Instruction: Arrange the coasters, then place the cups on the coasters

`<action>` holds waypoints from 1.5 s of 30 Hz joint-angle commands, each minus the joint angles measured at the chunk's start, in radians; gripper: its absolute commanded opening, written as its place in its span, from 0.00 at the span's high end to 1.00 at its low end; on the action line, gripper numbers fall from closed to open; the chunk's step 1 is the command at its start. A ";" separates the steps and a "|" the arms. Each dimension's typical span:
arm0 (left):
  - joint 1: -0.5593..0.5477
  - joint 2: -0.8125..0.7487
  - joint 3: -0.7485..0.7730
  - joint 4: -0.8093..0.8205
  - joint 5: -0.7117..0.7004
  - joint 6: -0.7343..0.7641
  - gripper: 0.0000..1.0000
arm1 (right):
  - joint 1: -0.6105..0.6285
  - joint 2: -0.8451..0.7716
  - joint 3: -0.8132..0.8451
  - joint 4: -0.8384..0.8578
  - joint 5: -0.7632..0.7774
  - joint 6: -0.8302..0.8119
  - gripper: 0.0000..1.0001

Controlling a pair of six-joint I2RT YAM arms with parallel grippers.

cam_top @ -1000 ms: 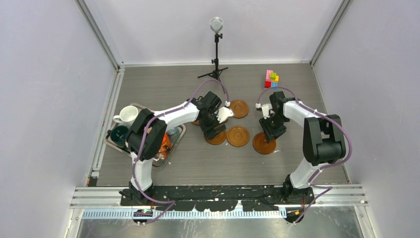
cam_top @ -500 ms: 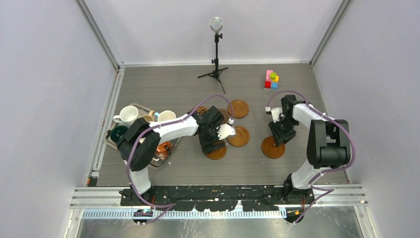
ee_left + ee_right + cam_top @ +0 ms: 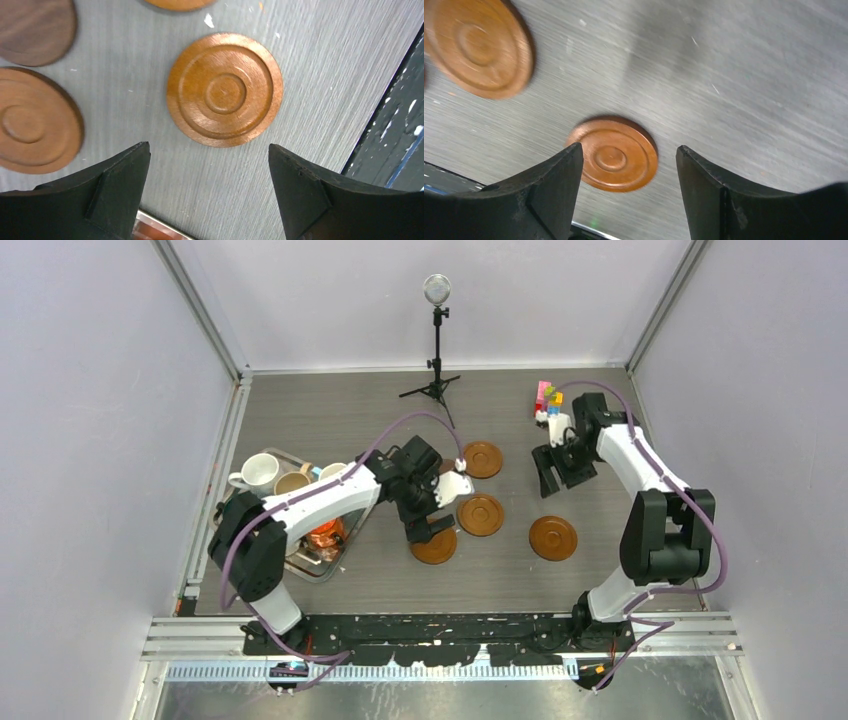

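Wooden coasters [image 3: 553, 537], left tool [image 3: 207, 150] open, right tool [image 3: 629, 148] open

Grey wood-grain surface [image 3: 330, 415], plain pale walls [image 3: 90, 420] on 3 sides, alu frame posts [image 3: 197, 305] in far corners. Black tripod stand [image 3: 436, 340] w/ round head at far centre; coloured blocks [image 3: 544, 391] far right. Alu rail [image 3: 720, 635] along near edge. Light even, shadows soft.
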 commanded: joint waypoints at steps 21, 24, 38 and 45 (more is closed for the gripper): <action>0.241 -0.050 0.116 0.049 0.065 -0.124 0.00 | 0.462 0.285 0.124 0.271 0.122 0.230 0.28; 0.242 -0.047 0.113 0.052 0.061 -0.116 0.00 | 0.471 0.284 0.090 0.263 0.125 0.211 0.32; 0.246 -0.032 0.082 0.086 0.073 -0.104 0.02 | 0.490 0.101 -0.184 0.255 0.088 0.186 0.52; 0.214 -0.007 0.046 0.089 0.088 -0.085 0.09 | 0.499 0.063 -0.230 0.259 0.099 0.224 0.52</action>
